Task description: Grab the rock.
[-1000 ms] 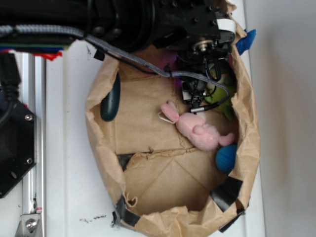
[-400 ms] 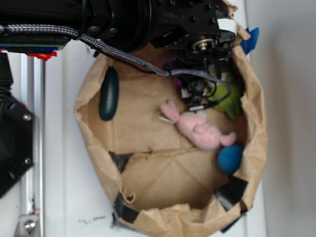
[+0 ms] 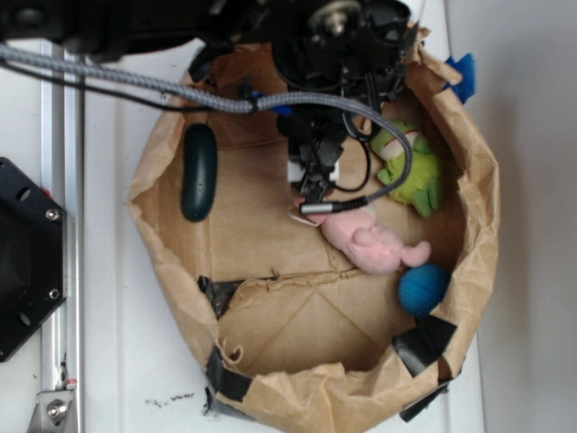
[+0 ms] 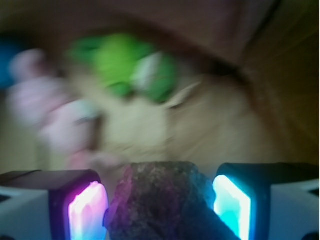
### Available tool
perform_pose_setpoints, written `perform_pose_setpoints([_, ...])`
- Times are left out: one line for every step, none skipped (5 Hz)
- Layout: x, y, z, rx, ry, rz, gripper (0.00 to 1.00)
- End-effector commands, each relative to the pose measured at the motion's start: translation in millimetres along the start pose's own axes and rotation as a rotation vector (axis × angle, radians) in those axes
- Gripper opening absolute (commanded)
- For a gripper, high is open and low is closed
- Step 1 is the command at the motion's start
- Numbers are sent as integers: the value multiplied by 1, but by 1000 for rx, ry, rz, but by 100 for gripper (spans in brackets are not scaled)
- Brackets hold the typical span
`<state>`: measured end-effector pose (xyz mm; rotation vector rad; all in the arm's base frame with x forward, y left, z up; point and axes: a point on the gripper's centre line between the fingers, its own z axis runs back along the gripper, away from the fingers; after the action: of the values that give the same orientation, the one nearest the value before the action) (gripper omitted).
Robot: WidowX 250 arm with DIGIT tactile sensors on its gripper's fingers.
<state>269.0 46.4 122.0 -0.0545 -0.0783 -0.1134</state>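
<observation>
Inspecting exterior view: gripper (image 3: 314, 191) hangs inside the brown paper bag (image 3: 171, 271), just above the head end of the pink plush (image 3: 370, 242).
Rock, exterior: not discernible; arm and cable hide the fingertips.
Neighbours: green plush (image 3: 410, 167) just beside the arm, blue ball (image 3: 422, 289) near the bag wall, dark green oblong (image 3: 199, 171) well apart to the other side.
Wrist view, rock (image 4: 155, 200): sits between the two lit pads (image 4: 87, 210), the jaws closed against both of its flanks.
Wrist view, background: blurred; pink, green and blue shapes can be made out.
Risk, grip: rough lumpy faces give uneven contact; the stone could twist or slip out.
Risk, surroundings: looped cable lies near the plush and could snag it.
</observation>
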Motion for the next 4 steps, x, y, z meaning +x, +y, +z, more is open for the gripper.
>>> perform_pose_setpoints([-2,-28,58,-91,-32,-33,0])
perform_pose_setpoints([-1,-42,59,-63,-23,-50,0])
perform_pose_setpoints([-2,-43,57,-67,-20,-50,0])
perform_pose_setpoints([-1,-43,54,-43,-25,-52,0])
